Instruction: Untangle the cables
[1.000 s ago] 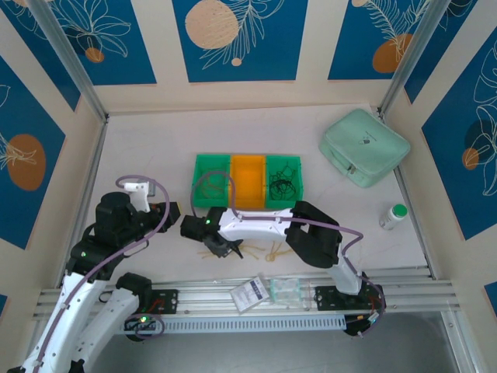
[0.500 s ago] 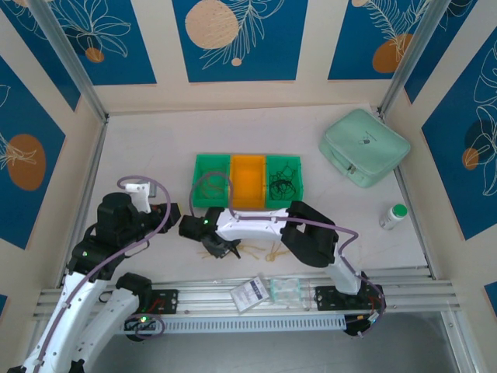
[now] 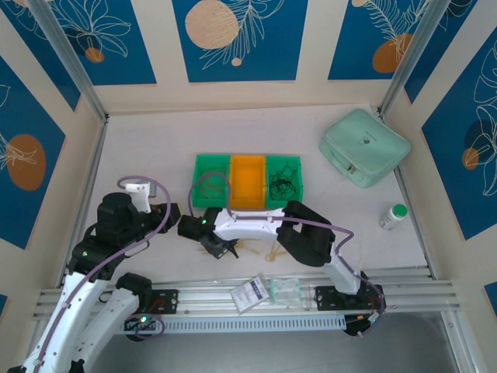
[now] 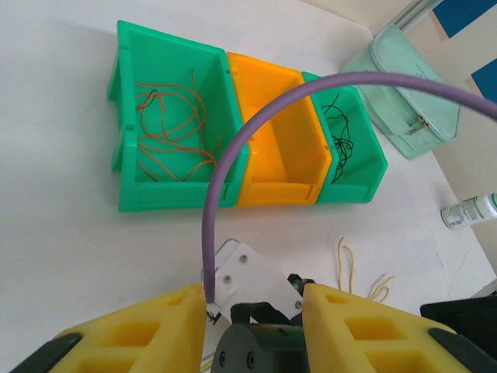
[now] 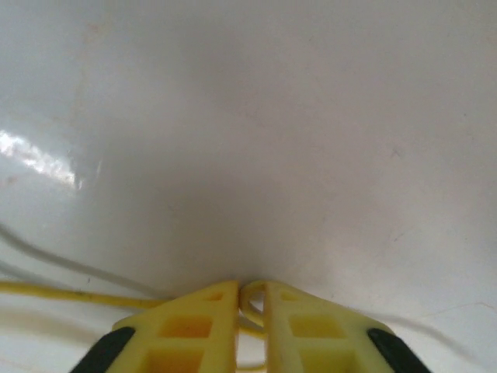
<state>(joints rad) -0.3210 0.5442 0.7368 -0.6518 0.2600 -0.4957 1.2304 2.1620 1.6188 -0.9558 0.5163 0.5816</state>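
Pinching a pale yellow cable (image 5: 78, 294) in the right pincer (image 5: 250, 299), jaws standing narrow, the 2 fingers (image 5: 194, 330) almost touching with only the thin wire between. Pressing the tips down close to the white table (image 5: 272, 116). Trailing that cable out sideways from the tips along the table, curling up a little right at the pinch.

Leaving a few loose yellow cables (image 4: 345, 264) flat on the table just beside the right pincer, on its arm side, not touching it.

Holding the left pincer (image 4: 256, 311) part open, nothing between its jaws, hovering above and just behind the right pincer's wrist. Arching a lilac cable (image 4: 233, 148) across in front of the left pincer.

Sitting ahead of both pincers, 3 bins touching in 1 row: left green bin (image 4: 171, 198) holding tangled orange cables (image 4: 167, 132), orange bin (image 4: 276, 193) in the middle, right green bin (image 4: 345, 190) holding dark cables (image 4: 339, 144).

Lying well beyond the bins, ahead and to the right of the left pincer, a mint pouch (image 4: 404, 85). Standing upright far right of the pincer, a bottle (image 4: 470, 210).
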